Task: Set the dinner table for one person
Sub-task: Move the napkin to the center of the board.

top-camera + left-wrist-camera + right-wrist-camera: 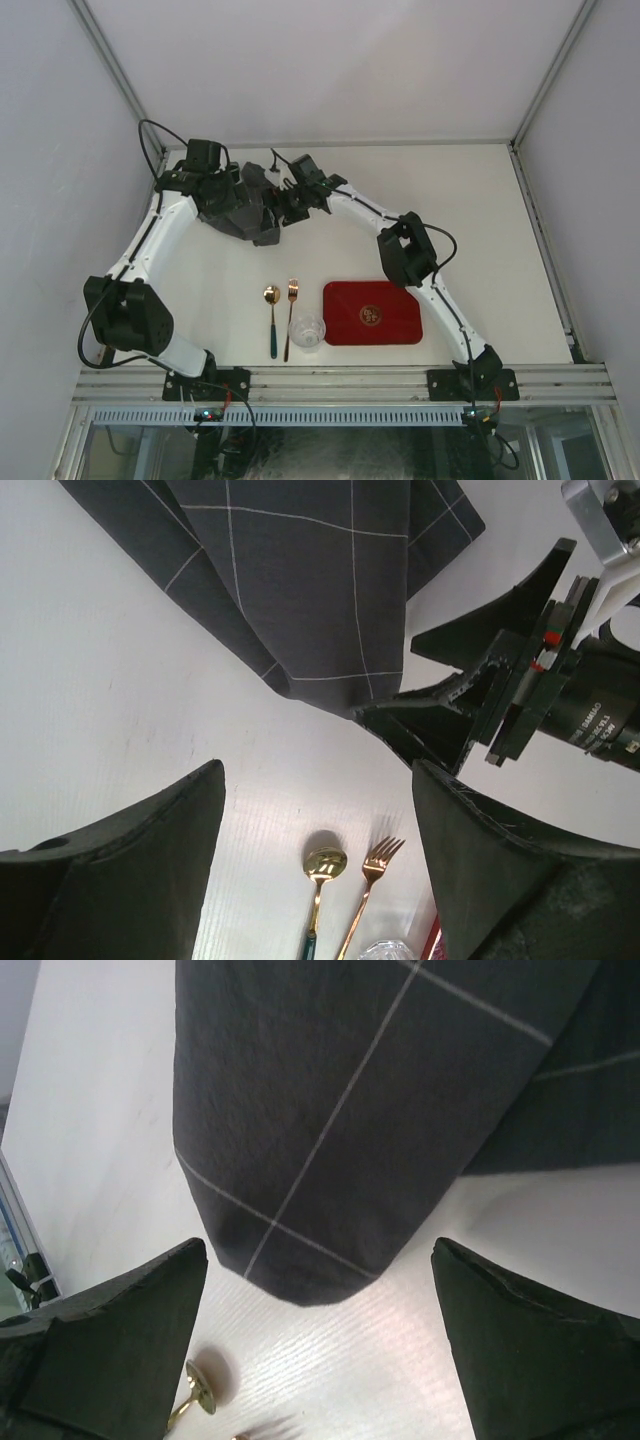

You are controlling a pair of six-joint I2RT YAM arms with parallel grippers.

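Observation:
The off-white dinner table (480, 220) bears a dark grey checked cloth (248, 210), bunched at the back left. My left gripper (228, 190) hangs over the cloth and is open and empty. In the left wrist view (318, 775) the cloth (300, 590) lies beyond the fingertips. My right gripper (286, 210) is at the cloth's right edge, open and empty. In the right wrist view (322, 1250) a cloth corner (340, 1130) lies just ahead of the jaws. A gold spoon (271, 318), a copper fork (290, 315) and a clear glass (307, 332) lie near the front.
A red rectangular tray (372, 312) lies right of the glass. The spoon (323, 865) and fork (372, 870) show between the left fingers, far below. The right gripper's body (520, 690) is close by on the right in the left wrist view. White walls enclose the table.

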